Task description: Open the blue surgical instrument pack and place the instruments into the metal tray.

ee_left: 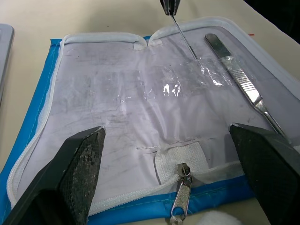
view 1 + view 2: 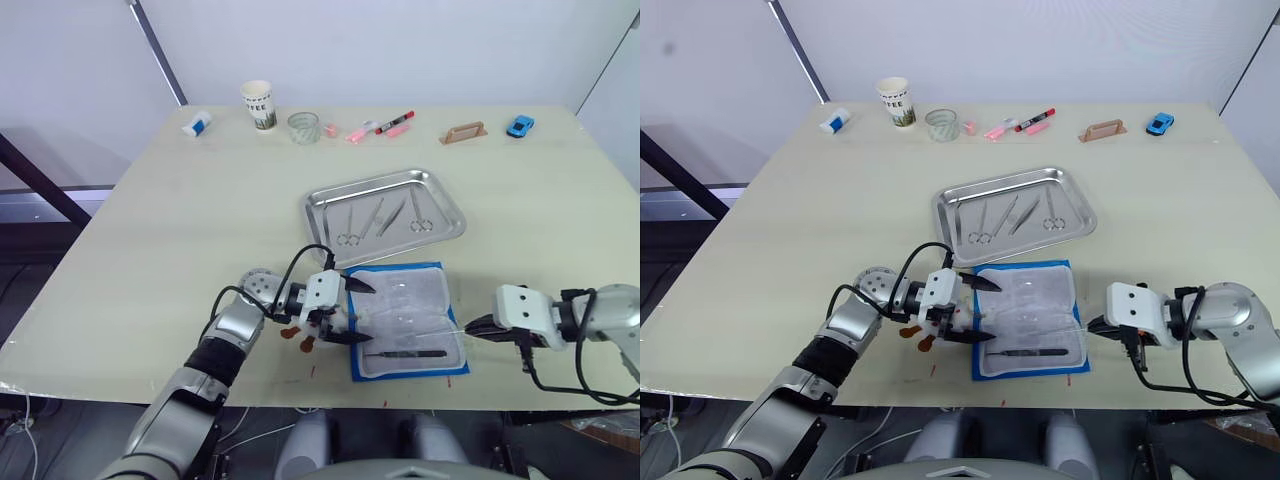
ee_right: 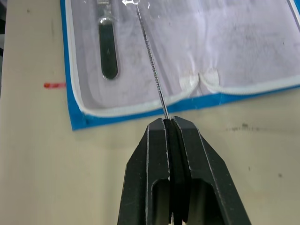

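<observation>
The blue surgical instrument pack (image 2: 440, 272) lies open near the table's front edge, its clear lining up. A flat metal handle (image 2: 405, 352) rests along its near side. My left gripper (image 2: 368, 314) is open at the pack's left edge, its fingers (image 1: 79, 173) straddling the zipper pull (image 1: 181, 187). Off the pack's right edge, my right gripper (image 2: 472, 327) is shut on a thin metal probe (image 3: 152, 65) whose far end lies under the clear plastic. Just behind the pack, the metal tray (image 2: 325, 200) holds several of the instruments (image 2: 382, 217).
Along the far edge stand a paper cup (image 2: 258, 103), a glass (image 2: 303, 126), pink and red markers (image 2: 380, 128), a wooden block (image 2: 464, 132), a blue toy car (image 2: 519, 125) and a white-blue item (image 2: 196, 123). Small red marks (image 3: 54, 85) dot the table by the pack.
</observation>
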Available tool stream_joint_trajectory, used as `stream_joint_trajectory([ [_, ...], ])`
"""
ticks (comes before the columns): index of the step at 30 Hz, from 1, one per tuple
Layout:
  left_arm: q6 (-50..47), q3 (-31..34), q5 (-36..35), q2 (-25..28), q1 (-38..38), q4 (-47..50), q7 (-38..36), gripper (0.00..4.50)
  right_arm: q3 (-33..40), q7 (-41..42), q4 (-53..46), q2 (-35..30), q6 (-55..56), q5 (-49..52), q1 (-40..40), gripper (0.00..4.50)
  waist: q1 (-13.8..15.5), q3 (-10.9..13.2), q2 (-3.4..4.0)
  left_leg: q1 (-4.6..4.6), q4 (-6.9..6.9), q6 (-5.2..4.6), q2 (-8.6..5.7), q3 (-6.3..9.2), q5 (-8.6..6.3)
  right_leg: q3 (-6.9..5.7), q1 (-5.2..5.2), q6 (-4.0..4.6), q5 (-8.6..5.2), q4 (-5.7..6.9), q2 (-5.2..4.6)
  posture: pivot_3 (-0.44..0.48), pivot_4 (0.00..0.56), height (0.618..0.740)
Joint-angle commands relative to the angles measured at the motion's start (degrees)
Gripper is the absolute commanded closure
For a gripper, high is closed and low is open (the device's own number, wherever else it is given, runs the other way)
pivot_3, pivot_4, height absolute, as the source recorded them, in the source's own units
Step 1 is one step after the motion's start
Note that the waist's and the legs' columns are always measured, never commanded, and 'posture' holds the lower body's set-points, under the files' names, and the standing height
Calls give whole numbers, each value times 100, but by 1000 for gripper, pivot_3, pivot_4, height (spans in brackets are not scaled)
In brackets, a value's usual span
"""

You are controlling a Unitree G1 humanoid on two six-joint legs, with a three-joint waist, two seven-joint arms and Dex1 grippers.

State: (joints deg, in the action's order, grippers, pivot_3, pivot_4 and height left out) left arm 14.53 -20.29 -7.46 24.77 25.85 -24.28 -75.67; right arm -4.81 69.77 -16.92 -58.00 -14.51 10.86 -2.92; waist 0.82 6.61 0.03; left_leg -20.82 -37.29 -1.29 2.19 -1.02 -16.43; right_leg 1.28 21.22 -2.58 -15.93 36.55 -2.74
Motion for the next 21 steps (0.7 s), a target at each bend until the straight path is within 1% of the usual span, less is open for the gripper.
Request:
stream_joint_trajectory([
  [1,-285,-236,480,81,-318,-556,192,0,514,278,93,-255,169,301,53,4479,0,2,4,-1,0,0,0,0,0,0,0,0,0,0,-1,0,150,740],
  [5,-283,-232,481,79,-319,-564,202,0,806,547,344,-426,211,544,71,4479,-1,3,4,0,0,0,0,-1,0,1,0,0,0,-1,-3,0,150,740],
  [9,-280,-232,479,79,-336,-557,216,0,970,654,590,-416,118,779,-87,4479,0,4,6,0,0,0,1,0,0,2,0,0,0,-1,-21,0,150,740],
  [13,-280,-225,474,71,-332,-561,235,0,1148,-139,580,269,-811,1399,-753,4479,-11,5,8,2,1,0,2,0,0,3,-1,0,0,-1,-22,0,150,740],
  [16,-279,-207,466,85,-346,-534,249,0,1053,-1126,630,891,-1545,1339,-1378,4479,-1,7,13,1,4,0,3,2,0,2,0,3,2,-1,-21,0,150,740],
  [17,-287,-197,458,88,-350,-521,256,0,1006,-1451,681,1133,-1709,1278,-1611,4479,18,7,15,-2,4,0,2,2,0,2,2,22,13,-1,-23,0,150,740],
  [21,-255,-177,458,116,-368,-535,273,0,873,-2562,989,1890,-2587,1109,-2386,4479,3,8,19,-15,5,0,1,-4,0,3,13,26,16,-4,-33,0,150,740],
])
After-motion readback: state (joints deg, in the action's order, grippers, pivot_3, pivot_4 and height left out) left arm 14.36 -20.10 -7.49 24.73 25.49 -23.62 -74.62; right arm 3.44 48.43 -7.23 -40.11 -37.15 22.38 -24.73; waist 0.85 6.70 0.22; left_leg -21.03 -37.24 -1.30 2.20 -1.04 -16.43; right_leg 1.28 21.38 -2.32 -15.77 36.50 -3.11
